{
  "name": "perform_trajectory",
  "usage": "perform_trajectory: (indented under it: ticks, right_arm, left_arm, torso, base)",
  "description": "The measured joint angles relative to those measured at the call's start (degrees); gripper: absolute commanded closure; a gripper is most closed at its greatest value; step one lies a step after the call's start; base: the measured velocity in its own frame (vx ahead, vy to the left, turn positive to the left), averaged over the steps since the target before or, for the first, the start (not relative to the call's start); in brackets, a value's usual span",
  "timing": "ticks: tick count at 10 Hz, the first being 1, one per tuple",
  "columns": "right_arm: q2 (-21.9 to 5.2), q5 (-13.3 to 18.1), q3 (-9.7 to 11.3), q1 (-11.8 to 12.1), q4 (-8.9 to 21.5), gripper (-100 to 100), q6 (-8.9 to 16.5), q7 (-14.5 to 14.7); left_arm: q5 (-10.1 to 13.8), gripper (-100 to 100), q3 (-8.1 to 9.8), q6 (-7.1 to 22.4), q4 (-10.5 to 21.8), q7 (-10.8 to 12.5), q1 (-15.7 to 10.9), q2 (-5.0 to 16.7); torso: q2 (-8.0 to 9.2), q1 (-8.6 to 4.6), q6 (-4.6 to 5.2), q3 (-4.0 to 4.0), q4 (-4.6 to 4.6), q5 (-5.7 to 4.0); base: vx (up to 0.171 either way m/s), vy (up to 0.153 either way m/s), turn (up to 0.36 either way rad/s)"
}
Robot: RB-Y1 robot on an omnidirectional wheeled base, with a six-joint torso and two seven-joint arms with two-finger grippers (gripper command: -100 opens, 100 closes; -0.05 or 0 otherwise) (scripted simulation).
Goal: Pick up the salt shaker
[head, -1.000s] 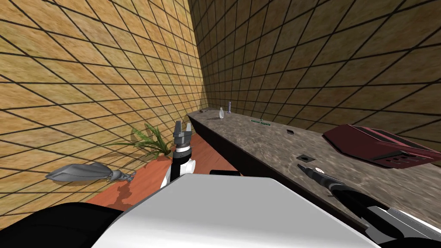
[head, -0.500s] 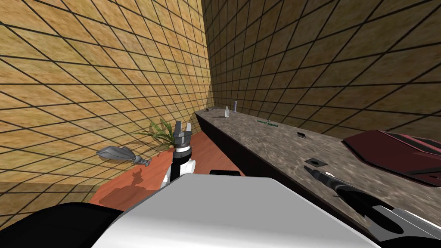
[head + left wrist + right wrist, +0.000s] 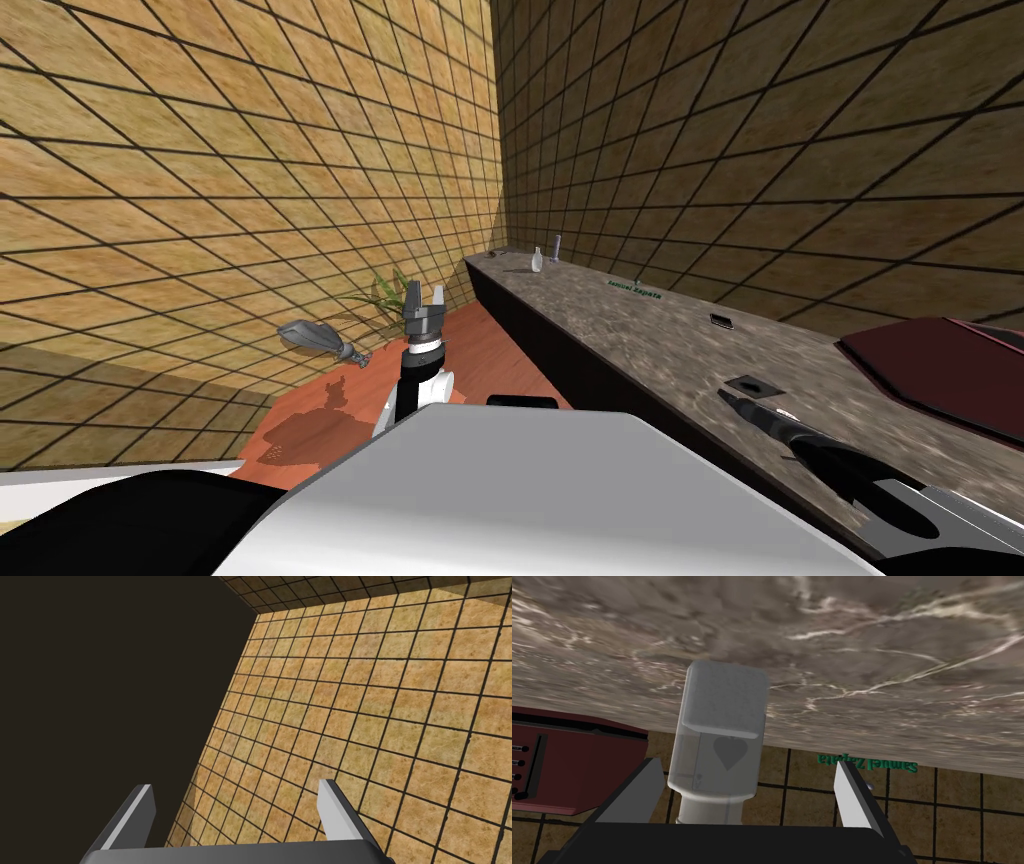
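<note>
Floor [image 3: 480,352] of reddish brown lies on your left, with a grey object [image 3: 318,336] on it near the tan tiled wall [image 3: 200,200] and a green plant [image 3: 388,290] in the corner beyond. Your left pincer [image 3: 424,297] stands upright over that floor, just off the edge of the worktop [image 3: 640,340], with its fingers apart. The worktop is marbled grey-brown and runs from the far corner toward your right. At its far end a small pale bottle [image 3: 538,262] stands just beside a taller thin grey thing [image 3: 557,247], and green lettering [image 3: 634,285] sits nearer to you. Your right pincer [image 3: 747,765] reaches low over the worktop, its blades apart. The salt shaker [image 3: 722,741], translucent with a pale grey end and a dark spade-like mark, stands between them, closer to one blade, and neither blade presses it. A dark red appliance [image 3: 930,365] lies on the worktop further right.
</note>
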Motion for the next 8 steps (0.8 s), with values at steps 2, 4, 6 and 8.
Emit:
perform_trajectory:
  ticks: [2,4,6,8]
  right_arm:
    - [-0.05,0.0,-0.15,-0.01,0.03,100,0.08,-0.03]
    - [-0.06,0.01,-0.15,-0.01,0.01,100,0.07,-0.02]
    - [-0.06,0.02,-0.15,-0.01,0.01,100,0.06,-0.01]
    - [-0.05,0.84,-0.1,1.2,-2.63,100,-0.23,0.4]
  left_arm:
    - [0.0,0,0.0,0.0,0.0,0.0,0.0,0.0]
    - [0.0,0,0.0,0.0,0.0,0.0,0.0,0.0]
    - [0.0,0,0.0,0.0,0.0,0.0,0.0,0.0]
    - [0.0,0,0.01,0.0,0.0,0.0,0.02,0.01]
  torso:
    - [-0.15,-0.04,-0.07,-0.11,-0.07,-0.14]
    - [-0.17,-0.1,-0.04,-0.12,-0.08,-0.17]
    - [-0.18,-0.12,-0.04,-0.12,-0.08,-0.17]
    - [-0.43,-0.25,0.08,-0.27,-0.14,-0.2]
  base:
    - [-0.001,-0.003,-0.002]
    - [0.0,0.0,0.0]
    - [0.034,-0.018,-0.154]
    - [0.119,-0.029,-0.292]
